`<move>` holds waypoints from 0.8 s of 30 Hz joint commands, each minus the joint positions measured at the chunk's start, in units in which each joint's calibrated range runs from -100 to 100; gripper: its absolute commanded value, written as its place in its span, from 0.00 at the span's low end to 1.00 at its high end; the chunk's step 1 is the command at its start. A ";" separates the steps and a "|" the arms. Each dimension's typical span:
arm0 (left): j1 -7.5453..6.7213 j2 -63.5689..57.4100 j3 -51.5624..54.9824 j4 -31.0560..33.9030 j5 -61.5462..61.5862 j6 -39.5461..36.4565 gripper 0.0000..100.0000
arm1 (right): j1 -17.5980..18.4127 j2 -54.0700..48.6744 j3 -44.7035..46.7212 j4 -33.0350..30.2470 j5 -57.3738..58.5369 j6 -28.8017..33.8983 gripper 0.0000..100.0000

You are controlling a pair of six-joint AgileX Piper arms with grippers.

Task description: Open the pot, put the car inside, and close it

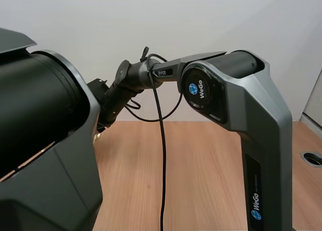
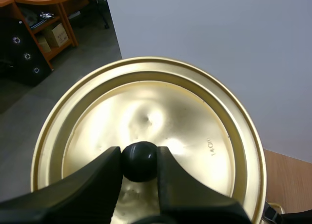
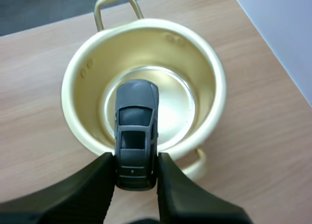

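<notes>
The right hand [image 3: 136, 161] is clamped on the tail of the grey car [image 3: 136, 121]. The car's long axis runs straight out from the hand toward 12 o'clock, nose over the open pot [image 3: 214, 77] on the counter [image 3: 39, 87] and tail above the rim at 6 o'clock. A slight push toward 12 probably comes before release. The left hand [image 2: 140, 158] pinches the lid [image 2: 204, 112] by its knob [image 2: 140, 166], off the pot.

A shiny gold pot [image 3: 204, 72] with two loop handles stands open and upright on a wooden table [image 3: 39, 87]. A small dark grey toy car [image 3: 136, 121] hangs over its mouth, pinched at one end by the right gripper [image 3: 135, 158]. The round gold lid [image 2: 195, 121] is off the pot, its black knob [image 2: 139, 163] clamped in the left gripper [image 2: 139, 153].
</notes>
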 commanded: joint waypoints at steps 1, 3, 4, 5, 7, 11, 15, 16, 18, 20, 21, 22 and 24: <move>-0.02 -0.14 -0.09 -0.01 0.04 0.02 0.06 | 0.78 0.63 -2.03 0.00 0.87 -0.04 0.00; -0.02 -0.42 -0.09 -0.01 0.04 0.02 0.06 | 1.70 1.56 -3.77 -0.12 1.30 -0.04 0.00; -0.02 -0.42 -0.09 -0.01 0.04 0.02 0.06 | 2.16 2.13 -4.50 -0.43 1.30 -0.04 0.00; -0.02 -0.42 -0.09 -0.01 0.04 0.02 0.06 | 2.48 2.56 -4.95 -0.56 1.30 -0.04 0.00; -0.02 -0.42 -0.09 -0.01 0.04 -0.11 0.06 | 3.12 3.48 -6.09 -0.84 1.29 -0.04 0.00; -0.02 -0.42 -0.09 -0.01 0.04 -0.32 0.06 | 3.55 5.44 -7.94 -1.29 1.29 -0.04 0.00; -0.02 -0.42 -0.09 -0.01 0.04 -0.32 0.06 | 3.62 8.16 -9.62 -1.82 1.66 -0.04 0.00; -0.02 -0.42 -0.09 -0.01 0.04 -0.32 0.06 | 3.62 8.55 -9.93 -2.12 1.66 -0.04 0.00; -0.02 -0.42 -0.09 -0.15 0.04 -0.32 0.06 | 3.62 9.44 -10.62 -3.18 1.58 -0.04 0.00; -0.02 -0.42 -0.09 -0.29 0.04 -0.32 0.06 | 3.62 10.24 -11.48 -3.62 1.58 -0.04 0.00; -0.02 -0.42 -0.09 -0.29 0.04 -0.32 0.06 | 3.62 10.54 -11.92 -3.62 1.58 -0.04 0.00; -0.02 -0.42 -0.09 -0.29 0.04 -0.32 0.06 | 3.62 10.91 -12.61 -3.62 1.74 -0.04 0.00; -0.02 -0.42 -0.09 -0.29 0.04 -0.32 0.06 | 3.62 11.52 -13.55 -3.62 1.95 -0.04 0.00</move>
